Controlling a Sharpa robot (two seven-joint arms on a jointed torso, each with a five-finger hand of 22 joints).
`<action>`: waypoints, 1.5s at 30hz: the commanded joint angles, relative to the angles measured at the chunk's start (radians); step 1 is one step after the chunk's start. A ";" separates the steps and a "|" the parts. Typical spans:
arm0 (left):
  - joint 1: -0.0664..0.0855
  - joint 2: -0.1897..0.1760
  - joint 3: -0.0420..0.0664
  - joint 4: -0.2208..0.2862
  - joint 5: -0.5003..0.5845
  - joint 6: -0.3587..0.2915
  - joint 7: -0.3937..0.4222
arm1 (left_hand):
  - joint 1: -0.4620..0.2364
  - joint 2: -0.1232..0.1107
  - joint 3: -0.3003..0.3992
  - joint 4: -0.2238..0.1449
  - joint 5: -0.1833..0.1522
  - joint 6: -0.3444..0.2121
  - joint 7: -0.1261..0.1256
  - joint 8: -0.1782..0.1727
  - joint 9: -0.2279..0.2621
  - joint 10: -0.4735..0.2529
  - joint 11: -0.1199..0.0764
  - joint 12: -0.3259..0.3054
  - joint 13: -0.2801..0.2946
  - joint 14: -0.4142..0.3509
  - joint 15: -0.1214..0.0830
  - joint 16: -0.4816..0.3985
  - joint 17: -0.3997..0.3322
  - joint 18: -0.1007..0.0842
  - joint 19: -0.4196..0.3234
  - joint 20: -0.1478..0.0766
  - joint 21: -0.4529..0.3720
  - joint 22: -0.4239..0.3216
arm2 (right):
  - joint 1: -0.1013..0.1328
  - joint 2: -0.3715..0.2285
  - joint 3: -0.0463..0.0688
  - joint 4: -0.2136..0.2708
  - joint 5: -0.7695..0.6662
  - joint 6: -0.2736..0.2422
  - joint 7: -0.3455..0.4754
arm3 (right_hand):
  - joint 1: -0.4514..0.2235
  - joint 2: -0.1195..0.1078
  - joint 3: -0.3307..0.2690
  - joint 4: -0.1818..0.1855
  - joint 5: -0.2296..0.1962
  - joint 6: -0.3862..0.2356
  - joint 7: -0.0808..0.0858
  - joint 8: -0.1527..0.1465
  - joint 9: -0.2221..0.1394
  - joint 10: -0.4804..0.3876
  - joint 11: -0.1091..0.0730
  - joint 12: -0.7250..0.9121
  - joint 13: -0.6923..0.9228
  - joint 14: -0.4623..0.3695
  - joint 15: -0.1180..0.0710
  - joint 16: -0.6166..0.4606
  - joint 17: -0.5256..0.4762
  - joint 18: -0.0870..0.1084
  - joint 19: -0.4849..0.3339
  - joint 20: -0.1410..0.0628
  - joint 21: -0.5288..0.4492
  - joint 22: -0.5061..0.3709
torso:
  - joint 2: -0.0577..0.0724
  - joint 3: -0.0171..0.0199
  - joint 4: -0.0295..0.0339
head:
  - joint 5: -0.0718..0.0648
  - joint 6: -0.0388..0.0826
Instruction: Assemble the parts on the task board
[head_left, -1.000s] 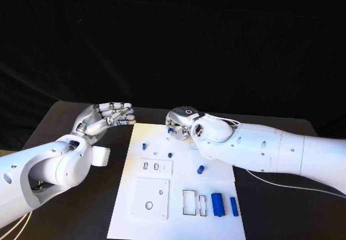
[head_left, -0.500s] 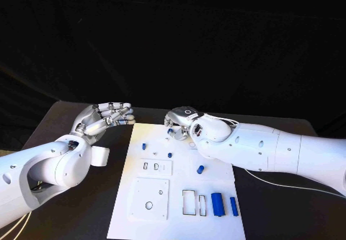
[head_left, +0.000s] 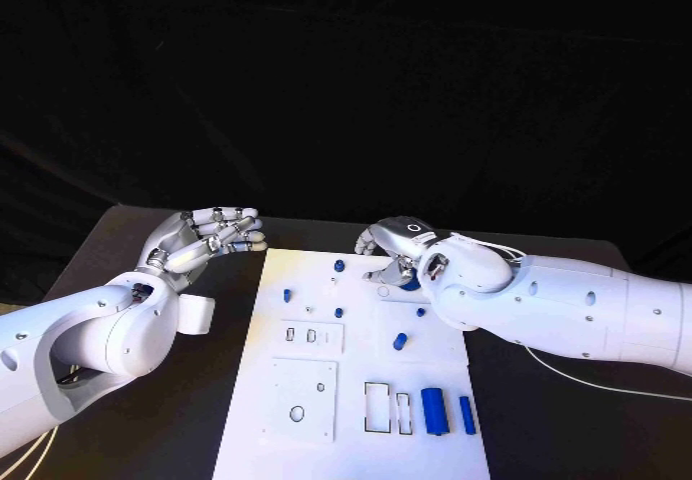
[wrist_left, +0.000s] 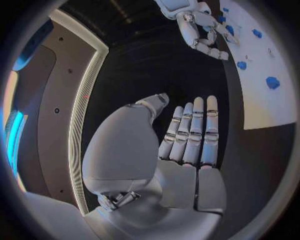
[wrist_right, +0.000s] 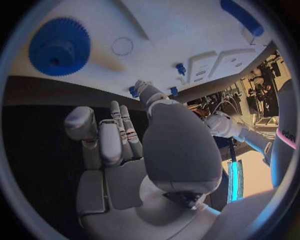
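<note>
Gear (wrist_right: 59, 47) lies flat on the board (head_left: 361, 360), at its far right, just off the right hand's (head_left: 408, 250) fingertips. Nothing touches it.

Change since a second ago: the right hand shifted a little to the right near the board's far edge. That uncovered a small peg (head_left: 339, 266), which now stands clear near the far edge.

Right hand: fingers apart, holding nothing that I can see, palm facing down over the board. My read is it's repositioning for the gear and hasn't grasped yet.

Left hand (head_left: 216, 235): empty, fingers straight and side by side, hovering over the table just off the board's far left corner. Hasn't moved.

Rest of the parts look loose: short pieces are scattered mid-board, and two bars (head_left: 436, 409) lie beside the empty slots (head_left: 378, 405) at the near end. Assembly looks early, with most seats unfilled.
</note>
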 joint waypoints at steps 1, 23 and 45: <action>0.001 0.002 0.001 -0.004 0.007 0.023 0.008 | -0.010 0.002 0.001 0.001 -0.002 -0.001 0.019 -0.006 -0.001 -0.002 0.005 -0.006 0.001 -0.003 0.004 -0.004 0.002 0.010 0.000 0.002 0.003 0.002 | 0.003 -0.063 0.002 0.057 0.116 -0.047 -0.021 | 0.010 -0.004 0.019 0.020 0.008 0.019 0.002 -0.002 -0.001 0.052 -0.005 0.020 0.003 0.018 -0.008 0.023 0.037 -0.004 0.028 -0.004 0.030 0.040 | -0.002 0.0023 -0.0059 | -0.001 0.005; 0.000 0.019 0.000 -0.026 0.009 0.041 0.006 | -0.010 0.002 0.001 0.001 -0.002 -0.001 0.019 -0.006 -0.001 -0.002 0.005 -0.006 0.001 -0.003 0.004 -0.004 0.002 0.010 0.000 0.002 0.003 0.002 | 0.002 -0.169 0.003 0.037 0.434 0.069 -0.063 | 0.084 0.020 -0.280 0.164 0.018 -0.100 -0.022 0.115 0.069 0.286 -0.050 0.991 1.018 0.065 -0.043 0.154 0.301 -0.039 0.121 -0.036 0.155 0.239 | -0.002 0.0087 -0.0071 | -0.014 0.008; 0.000 0.015 0.000 -0.025 0.009 0.040 0.003 | -0.010 0.003 0.001 0.000 -0.002 0.000 0.019 -0.007 -0.001 -0.002 0.005 -0.006 0.001 -0.003 0.005 -0.005 0.003 0.010 -0.001 0.002 0.004 0.002 | -0.017 -0.129 0.002 -0.004 0.389 0.057 -0.077 | 0.078 0.040 -0.261 0.162 0.017 -0.095 -0.022 0.182 0.085 0.437 -0.046 1.300 1.358 0.087 -0.036 0.196 0.437 -0.053 0.159 -0.030 0.204 0.311 | 0.002 0.0106 -0.0033 | -0.014 -0.004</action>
